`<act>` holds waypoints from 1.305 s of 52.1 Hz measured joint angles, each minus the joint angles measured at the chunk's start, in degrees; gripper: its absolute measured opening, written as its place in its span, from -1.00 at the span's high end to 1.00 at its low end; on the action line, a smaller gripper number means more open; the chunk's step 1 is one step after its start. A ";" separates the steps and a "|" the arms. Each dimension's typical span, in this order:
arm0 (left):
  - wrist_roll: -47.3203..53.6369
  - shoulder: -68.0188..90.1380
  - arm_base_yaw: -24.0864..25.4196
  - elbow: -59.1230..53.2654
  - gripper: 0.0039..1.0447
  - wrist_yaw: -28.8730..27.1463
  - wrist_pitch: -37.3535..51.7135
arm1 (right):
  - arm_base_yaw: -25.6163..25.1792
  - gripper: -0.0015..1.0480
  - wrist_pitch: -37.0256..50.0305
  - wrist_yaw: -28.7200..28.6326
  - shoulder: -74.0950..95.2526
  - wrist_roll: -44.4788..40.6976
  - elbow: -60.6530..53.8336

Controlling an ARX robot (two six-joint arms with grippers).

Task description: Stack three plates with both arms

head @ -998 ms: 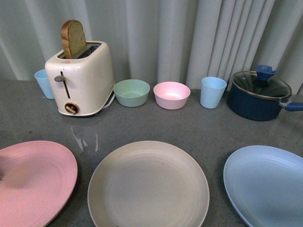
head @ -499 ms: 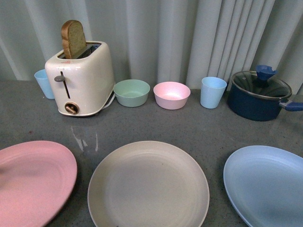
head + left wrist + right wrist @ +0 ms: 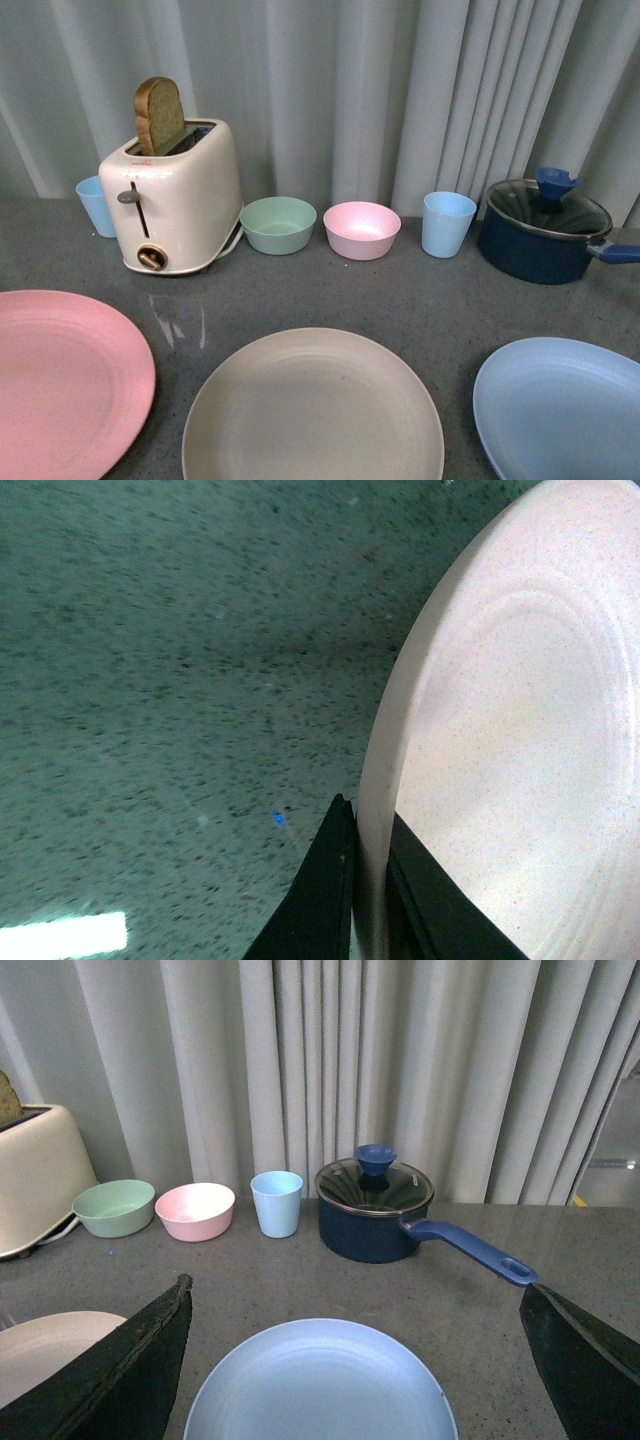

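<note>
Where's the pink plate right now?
Front view: the pink plate is at the lower left, left of the beige plate and in front of the toaster. Left wrist view shows its rim between the fingers of the left gripper.

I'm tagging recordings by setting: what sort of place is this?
Likely a mock kitchen counter: a toaster holding bread, a lidded blue pot and bowls on a grey worktop, curtain behind.

Soft even light; table glare; pink plate washed pale.
</note>
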 joint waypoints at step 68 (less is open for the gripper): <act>-24.04 -7.23 -38.25 -7.08 0.93 -2.54 6.01 | 0.00 -0.86 0.00 0.00 0.00 0.00 0.00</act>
